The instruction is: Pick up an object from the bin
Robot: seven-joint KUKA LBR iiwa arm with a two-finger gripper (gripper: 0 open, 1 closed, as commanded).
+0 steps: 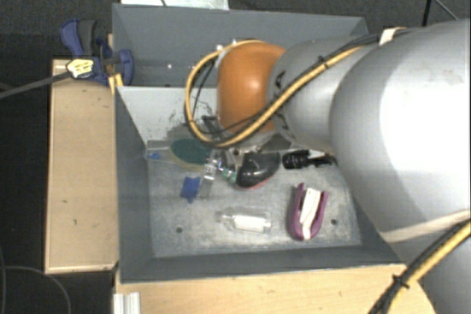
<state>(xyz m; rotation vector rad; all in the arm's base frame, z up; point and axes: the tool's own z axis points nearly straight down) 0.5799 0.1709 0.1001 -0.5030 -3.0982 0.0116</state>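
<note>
My gripper [215,170] reaches down into the middle of the bin, mostly hidden beneath the arm's orange cover. It sits between a teal round flat thing [188,151] on its left and a black rounded object with a red lower edge [255,171] on its right. Just below and left of it lies a small blue piece [190,189]. A small clear bottle [244,221] lies farther toward the front. I see nothing held.
A purple and white object [307,212] lies at the front right of the bin. A black marker [305,158] lies at the right, partly under the arm. The arm covers the bin's right and back.
</note>
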